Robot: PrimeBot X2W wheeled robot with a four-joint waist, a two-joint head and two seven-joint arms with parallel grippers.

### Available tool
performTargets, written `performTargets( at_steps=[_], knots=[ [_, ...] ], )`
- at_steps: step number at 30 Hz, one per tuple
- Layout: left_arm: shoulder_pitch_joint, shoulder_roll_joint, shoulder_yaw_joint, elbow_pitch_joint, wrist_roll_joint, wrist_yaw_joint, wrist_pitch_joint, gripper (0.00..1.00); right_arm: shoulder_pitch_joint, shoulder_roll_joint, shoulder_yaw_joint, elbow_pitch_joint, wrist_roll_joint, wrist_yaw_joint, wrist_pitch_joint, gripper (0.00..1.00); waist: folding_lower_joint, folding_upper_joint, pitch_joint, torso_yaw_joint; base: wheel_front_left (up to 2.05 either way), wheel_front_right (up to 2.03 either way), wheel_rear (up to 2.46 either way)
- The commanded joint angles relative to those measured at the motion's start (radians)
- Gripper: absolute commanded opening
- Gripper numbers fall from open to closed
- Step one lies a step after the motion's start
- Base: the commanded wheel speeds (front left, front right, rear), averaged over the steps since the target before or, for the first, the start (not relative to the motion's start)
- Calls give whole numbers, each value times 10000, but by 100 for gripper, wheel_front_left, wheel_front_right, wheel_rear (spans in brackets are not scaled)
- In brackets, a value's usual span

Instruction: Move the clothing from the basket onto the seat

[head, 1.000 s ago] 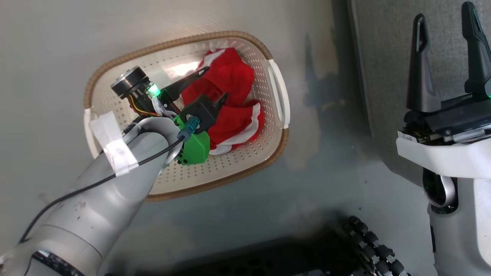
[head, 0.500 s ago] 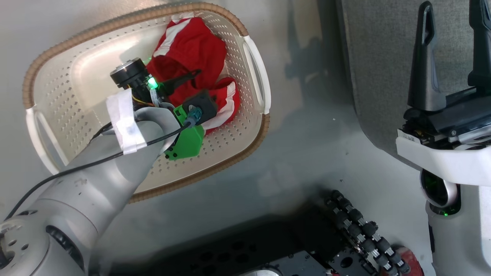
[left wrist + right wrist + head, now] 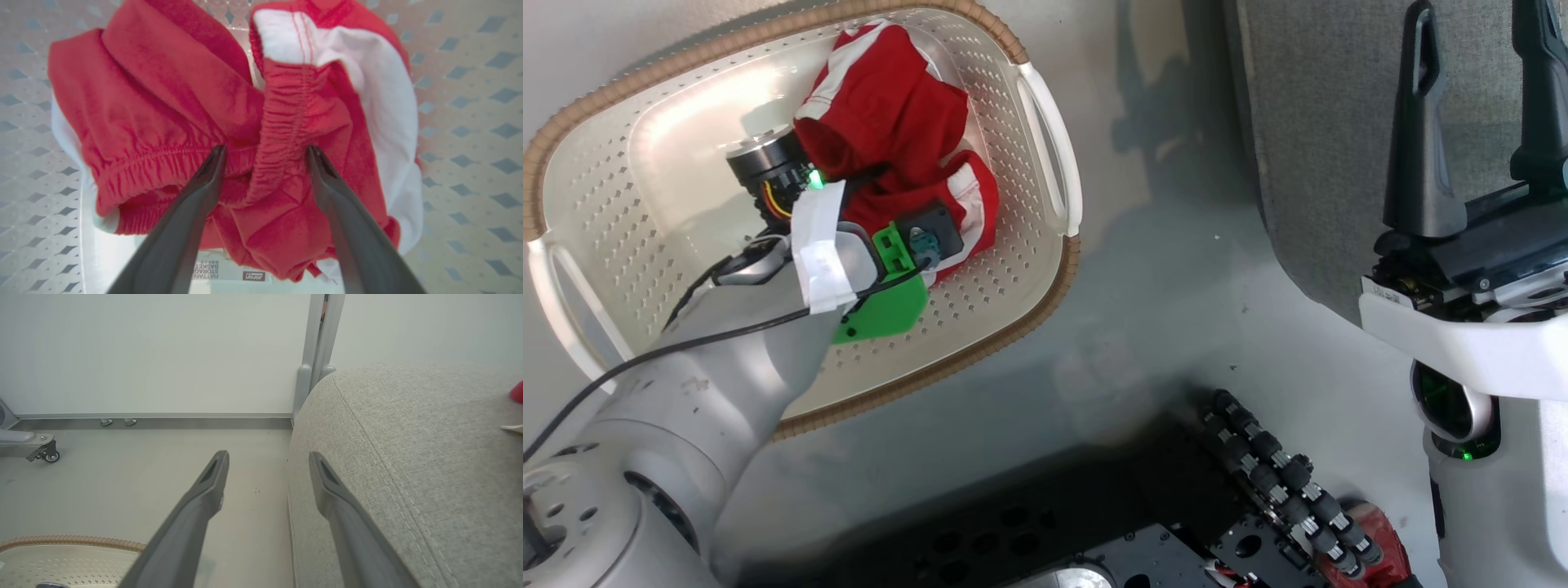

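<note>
The clothing (image 3: 882,122) lay bunched in the basket (image 3: 645,180), toward the upper middle of the head view and close to the basket's right-hand handle. It was bright red cloth with broad white bands along its edges. In the left wrist view the clothing (image 3: 171,106) sat in the centre of the frame. A gathered elastic waistband ran across it, a wide white panel showed at the upper right, and deep folds lay through the middle. Below it a label (image 3: 229,271) was stuck to the basket's smooth floor.

The left gripper (image 3: 266,150) was open. Its two dark fingers were spread and their tips pressed against the red waistband, with a ridge of cloth between them.

The right gripper (image 3: 1476,16) stood at the upper right of the head view, also open and holding nothing, in front of the grey seat (image 3: 1323,147). In the right wrist view the right gripper (image 3: 268,455) hung over the pale floor (image 3: 122,477) beside the seat's (image 3: 408,457) rounded, stitched edge.
</note>
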Motion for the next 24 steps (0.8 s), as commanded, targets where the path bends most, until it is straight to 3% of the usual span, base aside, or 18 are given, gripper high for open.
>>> performTargets(
  at_steps=[1,10,11,12,13,24],
  knots=[
    [-230,167,5,157,188,7,-56,100,-134,3,-22,-57,86,-11,-14,100,-1,115,51,-35,0,0,0],
    [-183,427,2,712,740,6,-313,100,-203,1,-165,-126,549,-11,-14,100,-1,115,231,-86,0,0,0],
    [-218,427,4,741,725,6,-362,59,-217,1,-161,-129,558,-13,-14,100,-1,115,253,-69,0,0,0],
    [-253,414,4,764,729,6,-392,26,-222,1,-143,-124,544,-11,-14,100,-1,115,267,-48,0,0,0],
    [-343,402,5,790,702,6,-465,0,-233,1,-142,-131,507,-11,-14,100,-1,115,286,-15,0,0,0],
    [-430,213,5,935,633,208,-1178,0,-319,1,-151,-102,301,-11,-14,100,-1,115,164,212,0,0,0]
  ],
)
